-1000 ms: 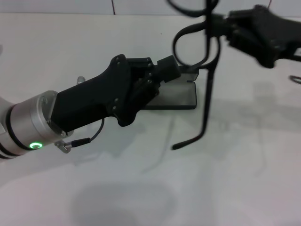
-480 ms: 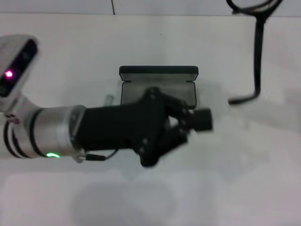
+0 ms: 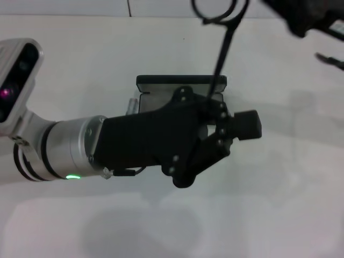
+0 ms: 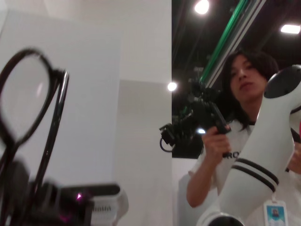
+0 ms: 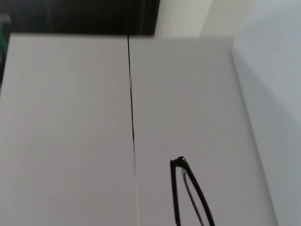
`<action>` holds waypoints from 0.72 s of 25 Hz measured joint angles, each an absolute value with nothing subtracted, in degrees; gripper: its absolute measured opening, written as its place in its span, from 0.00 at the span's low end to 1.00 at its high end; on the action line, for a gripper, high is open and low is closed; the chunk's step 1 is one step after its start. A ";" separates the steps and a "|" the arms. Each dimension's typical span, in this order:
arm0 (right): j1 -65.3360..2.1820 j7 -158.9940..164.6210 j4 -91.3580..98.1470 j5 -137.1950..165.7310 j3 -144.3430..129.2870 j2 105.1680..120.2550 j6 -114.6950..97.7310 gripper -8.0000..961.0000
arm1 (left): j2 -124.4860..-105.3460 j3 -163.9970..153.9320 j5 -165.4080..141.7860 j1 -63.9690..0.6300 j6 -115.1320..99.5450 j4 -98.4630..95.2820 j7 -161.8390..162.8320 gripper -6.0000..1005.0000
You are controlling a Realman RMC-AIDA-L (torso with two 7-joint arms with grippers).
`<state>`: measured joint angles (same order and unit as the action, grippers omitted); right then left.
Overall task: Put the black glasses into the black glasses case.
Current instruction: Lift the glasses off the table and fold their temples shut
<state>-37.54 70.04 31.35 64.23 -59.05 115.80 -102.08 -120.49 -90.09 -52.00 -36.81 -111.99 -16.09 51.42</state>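
Observation:
The black glasses case (image 3: 161,83) lies open at mid-table, lid raised at the back, its tray mostly hidden by my left arm. My left gripper (image 3: 248,124) hovers over the case's right front corner, shut and empty. The black glasses (image 3: 221,48) hang in the air above the back of the case, one temple arm pointing down toward the lid. My right gripper (image 3: 303,13) is at the top right edge and holds them; the grip itself is cut off. The glasses also show in the left wrist view (image 4: 52,127) and in the right wrist view (image 5: 180,161).
The white table (image 3: 279,204) stretches around the case. A small metal part of my left arm shows by the case's left edge. A person with a camera (image 4: 221,136) stands beyond the table in the left wrist view.
My left gripper left the case lid, swung toward me and shifted right. The glasses moved far right and then back to above the case.

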 joint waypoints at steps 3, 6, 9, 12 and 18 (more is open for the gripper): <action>-38.33 68.38 31.33 64.09 -63.96 115.94 -98.50 0.04 | -120.41 -90.17 -50.83 -36.74 -111.98 -16.17 51.36 0.03; -38.75 67.96 31.29 64.11 -66.19 115.99 -96.60 0.04 | -120.44 -90.01 -49.57 -36.71 -111.66 -15.96 51.37 0.03; -38.84 67.93 31.25 64.22 -67.14 116.00 -95.55 0.04 | -120.40 -89.95 -46.41 -35.99 -110.53 -15.49 51.83 0.03; -38.74 67.92 31.17 64.36 -67.46 115.98 -95.09 0.05 | -120.27 -89.93 -42.38 -34.37 -108.50 -15.40 52.66 0.03; -38.44 67.91 31.14 64.87 -69.03 115.94 -93.73 0.05 | -120.10 -89.94 -39.86 -32.56 -106.91 -15.38 53.66 0.03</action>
